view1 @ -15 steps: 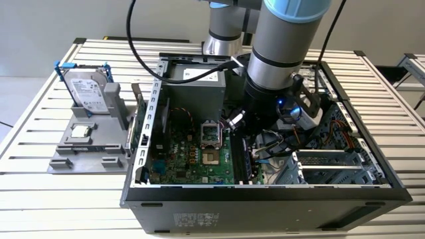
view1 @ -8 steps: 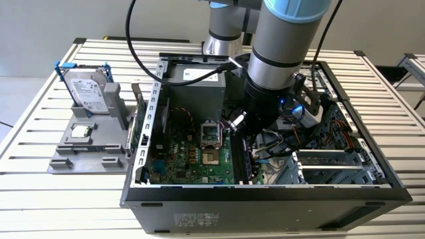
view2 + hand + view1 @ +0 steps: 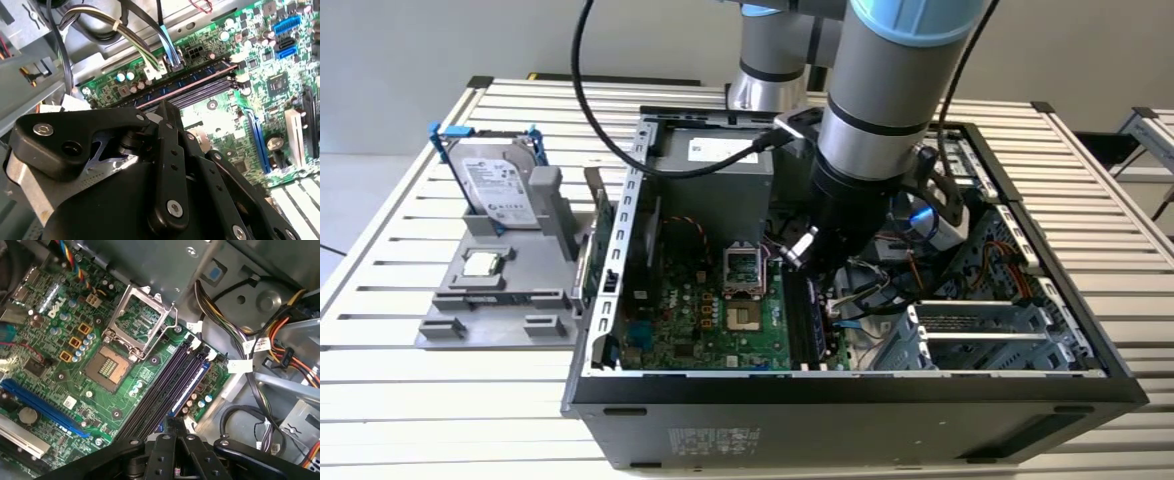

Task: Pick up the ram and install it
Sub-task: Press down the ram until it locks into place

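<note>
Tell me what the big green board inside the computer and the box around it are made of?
The flat green circuit board looks like glossy lacquered fibreglass or a similar laminate, judging by its shiny green coat and fine pale lines. The grey computer case looks like bare sheet metal, dull silvery with punched holes and folded edges. The black end effector above the slots looks like matte metal or hard plastic.

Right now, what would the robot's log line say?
place: inside computer case | gripper: above memory slots | ram: cannot tell if held
</note>
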Controlling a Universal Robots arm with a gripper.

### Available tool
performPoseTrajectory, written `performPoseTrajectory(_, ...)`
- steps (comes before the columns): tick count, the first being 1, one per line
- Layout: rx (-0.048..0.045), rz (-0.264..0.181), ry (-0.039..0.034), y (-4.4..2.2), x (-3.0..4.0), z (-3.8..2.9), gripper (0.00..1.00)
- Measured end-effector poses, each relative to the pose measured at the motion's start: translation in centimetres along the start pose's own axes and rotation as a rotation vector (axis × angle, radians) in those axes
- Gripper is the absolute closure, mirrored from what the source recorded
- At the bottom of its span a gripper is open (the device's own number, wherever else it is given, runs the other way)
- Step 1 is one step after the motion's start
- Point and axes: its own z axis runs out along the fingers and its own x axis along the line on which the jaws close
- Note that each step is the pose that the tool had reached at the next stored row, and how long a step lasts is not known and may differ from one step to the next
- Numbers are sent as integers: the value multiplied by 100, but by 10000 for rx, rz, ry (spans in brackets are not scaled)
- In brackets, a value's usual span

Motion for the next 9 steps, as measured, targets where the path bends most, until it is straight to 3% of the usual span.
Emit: performPoseTrajectory(9,-16,-1024,-13,-5,-7,0,100)
